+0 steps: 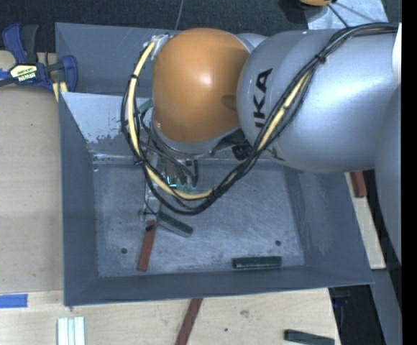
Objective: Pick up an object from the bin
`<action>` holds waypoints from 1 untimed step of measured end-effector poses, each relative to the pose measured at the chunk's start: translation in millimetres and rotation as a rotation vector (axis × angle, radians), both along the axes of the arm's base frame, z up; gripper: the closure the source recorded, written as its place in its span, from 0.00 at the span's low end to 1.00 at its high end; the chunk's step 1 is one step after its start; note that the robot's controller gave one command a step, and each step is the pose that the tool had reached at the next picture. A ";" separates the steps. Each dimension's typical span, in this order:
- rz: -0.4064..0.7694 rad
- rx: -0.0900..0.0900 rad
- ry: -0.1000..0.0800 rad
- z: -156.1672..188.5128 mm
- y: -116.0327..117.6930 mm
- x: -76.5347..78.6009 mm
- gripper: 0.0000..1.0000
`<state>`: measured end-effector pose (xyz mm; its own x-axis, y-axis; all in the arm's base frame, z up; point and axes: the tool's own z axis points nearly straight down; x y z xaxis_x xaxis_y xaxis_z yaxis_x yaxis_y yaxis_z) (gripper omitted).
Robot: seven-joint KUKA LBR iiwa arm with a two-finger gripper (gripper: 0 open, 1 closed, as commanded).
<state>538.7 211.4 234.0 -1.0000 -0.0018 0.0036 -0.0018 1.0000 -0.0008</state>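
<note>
The arm [323, 99] comes into the grey bin [79, 214] from the right and bends down over its left half, with the rounded orange cover [194, 85] at its wrist sitting above the back wall. Yellow and black cables [194, 200] loop around the wrist and hang under the cover.

The hand [151, 213] is low over the bin floor, left of the middle. Cables and the wrist hide much of it, so I cannot tell whether it is spread or pressed together, or whether it is pinching anything.

Two things lie right under it. A thin reddish-brown stick [146, 250] runs from just below the hand down towards the front wall, leaning a little to the left. A short dark green bar [175, 226] lies flat just beside the stick's upper end, slanting down to the right. The upper ends of both are very near the hand's tip, and whether either one touches the hand cannot be made out.

A second dark green bar [257, 263] lies well apart from these, flat along the foot of the front wall, right of the middle. The floor between them is bare grey metal
</note>
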 end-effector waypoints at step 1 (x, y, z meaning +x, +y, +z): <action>-0.002 0.002 -0.006 3.4 -0.4 1.6 0.00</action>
